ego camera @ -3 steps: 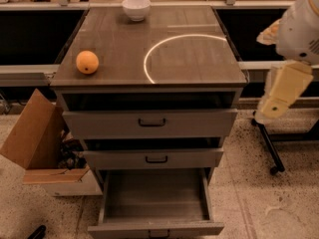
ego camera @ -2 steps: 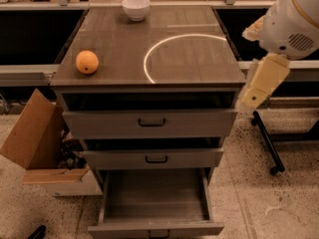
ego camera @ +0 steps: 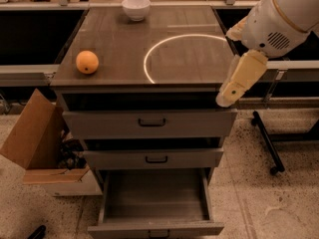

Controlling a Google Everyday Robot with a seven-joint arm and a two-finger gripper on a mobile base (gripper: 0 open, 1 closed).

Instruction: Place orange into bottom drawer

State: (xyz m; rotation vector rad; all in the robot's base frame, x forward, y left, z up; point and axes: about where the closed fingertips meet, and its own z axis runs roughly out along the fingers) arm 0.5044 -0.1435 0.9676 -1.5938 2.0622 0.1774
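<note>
high front view, gripper (ego camera: pixel 226 98) at right

The arm (ego camera: pixel 301 1) comes in at the far right as a bulky, rounded white shell with a smooth, faintly glossy surface. A thin tan seam (ego camera: pixel 286 19) curves across the shell and splits it into 2 sections. On the near face is an oval patch of small dark vent holes (ego camera: pixel 279 40). A cream-yellow piece (ego camera: pixel 237 31) pokes out at the shell's left edge. Below it is a cream-yellow, flat-sided segment (ego camera: pixel 245 71), narrowing to a blunt, paler tip. This tip is the gripper (ego camera: pixel 225 98), just beside the near right corner of the cabinet (ego camera: pixel 189 126), higher than its top edge.
</note>
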